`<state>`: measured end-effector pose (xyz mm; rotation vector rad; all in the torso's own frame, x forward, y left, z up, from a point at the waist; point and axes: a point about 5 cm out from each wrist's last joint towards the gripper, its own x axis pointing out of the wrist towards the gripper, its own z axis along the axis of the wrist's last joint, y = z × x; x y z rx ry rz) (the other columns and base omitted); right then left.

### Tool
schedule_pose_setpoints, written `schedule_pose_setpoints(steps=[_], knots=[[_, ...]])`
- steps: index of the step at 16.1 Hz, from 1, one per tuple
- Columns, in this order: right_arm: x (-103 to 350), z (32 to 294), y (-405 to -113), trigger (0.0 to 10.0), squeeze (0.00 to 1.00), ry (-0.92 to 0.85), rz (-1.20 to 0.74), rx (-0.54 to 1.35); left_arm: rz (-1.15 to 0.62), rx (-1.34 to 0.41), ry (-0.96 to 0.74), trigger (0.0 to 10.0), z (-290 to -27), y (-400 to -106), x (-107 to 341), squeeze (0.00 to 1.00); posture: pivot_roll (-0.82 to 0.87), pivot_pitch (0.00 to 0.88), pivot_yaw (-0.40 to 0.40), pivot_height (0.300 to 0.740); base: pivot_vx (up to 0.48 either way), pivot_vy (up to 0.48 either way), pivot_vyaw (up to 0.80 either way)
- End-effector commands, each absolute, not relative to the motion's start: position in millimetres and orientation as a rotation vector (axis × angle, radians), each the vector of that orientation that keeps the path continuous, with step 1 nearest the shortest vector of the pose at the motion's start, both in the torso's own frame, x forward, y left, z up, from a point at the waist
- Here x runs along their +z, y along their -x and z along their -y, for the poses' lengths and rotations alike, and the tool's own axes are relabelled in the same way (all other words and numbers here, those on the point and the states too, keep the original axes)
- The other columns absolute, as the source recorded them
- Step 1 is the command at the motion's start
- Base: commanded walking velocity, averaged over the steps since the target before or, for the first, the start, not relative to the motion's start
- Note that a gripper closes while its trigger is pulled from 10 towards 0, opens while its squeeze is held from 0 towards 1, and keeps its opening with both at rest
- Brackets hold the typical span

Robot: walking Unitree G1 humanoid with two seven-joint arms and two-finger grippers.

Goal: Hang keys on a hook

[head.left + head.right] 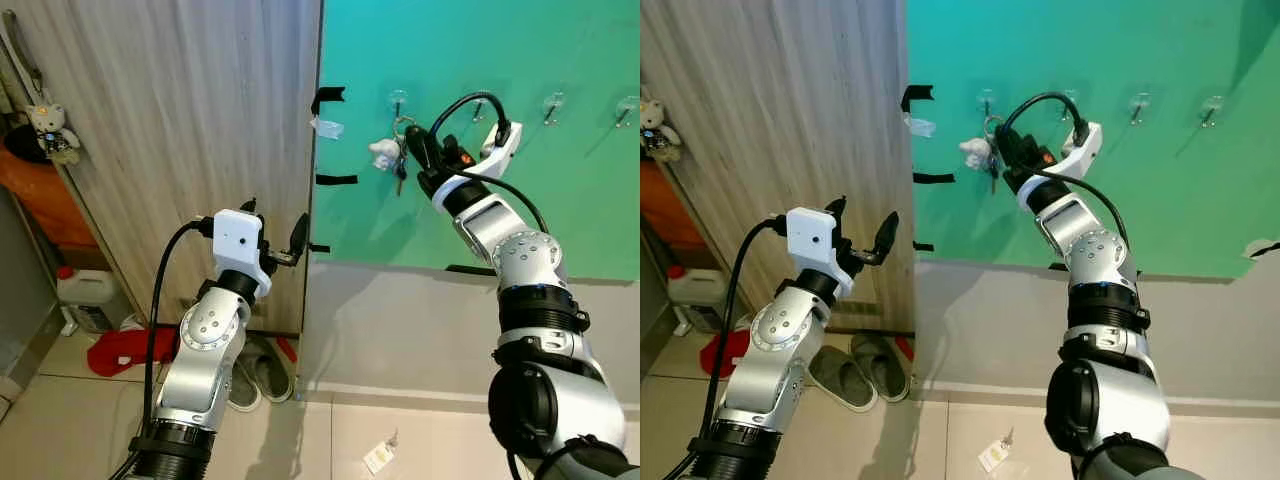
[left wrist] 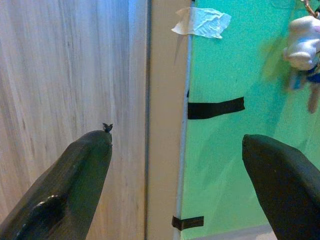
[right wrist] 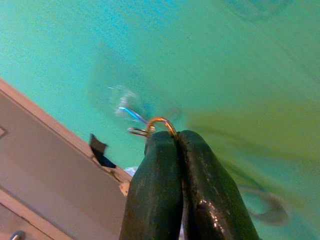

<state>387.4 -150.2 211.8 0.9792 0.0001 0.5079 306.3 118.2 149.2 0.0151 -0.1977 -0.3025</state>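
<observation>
While the right gripper (image 1: pixel 410 140) pinches the key ring (image 3: pixel 159 123) between closed fingers, the keys (image 1: pixel 399 172) and their white plush charm (image 1: pixel 383 153) dangle against the green wall (image 1: pixel 560 200), just below the leftmost hook (image 1: pixel 398 101). Well away from that hook, the left gripper (image 1: pixel 275 238) hovers with fingers spread, holding nothing, before the wooden panel (image 1: pixel 180 130).

No readable text, label, brand or number on anything here.

Tiled floor (image 1: pixel 60 420) carries grey slippers (image 1: pixel 262 375), a red cloth (image 1: pixel 125 350), a white jug (image 1: pixel 88 296).
</observation>
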Motion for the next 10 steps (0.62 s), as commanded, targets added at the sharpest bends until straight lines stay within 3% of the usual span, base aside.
schedule_pose_setpoints(steps=[1, 2, 5, 8, 10], knots=[[190.1, 159.9, -387.5, 10.0, 0.0, -0.93, -0.082, 0.4, 0.212, -0.326, -0.002, 10.0, -115.1, -304.9, 152.5, 0.0, 0.13, 0.0, -0.02, 0.74, 0.0, 0.0, 0.0], [177.4, 161.9, -387.8, 10.0, 1.0, -0.91, -0.124, 0.337, 0.212, -0.337, 0.007, 10.0, -114.1, -304.2, 152.2, 0.0, 0.13, 0.0, -0.021, 0.74, 0.0, 0.0, 0.0], [166.2, 165.6, -383.0, 10.0, 1.0, -0.801, -0.101, 0.25, 0.216, -0.332, -0.009, 10.0, -114.8, -303.8, 152.7, 0.0, 0.14, 0.0, -0.025, 0.74, 0.0, 0.0, 0.0], [193.9, 167.7, -365.0, 10.0, 1.0, -0.294, 0.198, 0.204, 0.229, -0.328, -0.015, 10.0, -117.8, -302.6, 154.9, 0.0, 0.14, 0.0, -0.024, 0.74, 0.0, 0.0, 0.0], [191.5, 162.7, -351.2, 10.0, 1.0, -0.204, 0.236, 0.221, 0.243, -0.336, -0.022, 10.0, -118.7, -301.5, 157.0, 0.0, 0.14, 0.0, -0.02, 0.74, 0.0, 0.0, 0.0]])
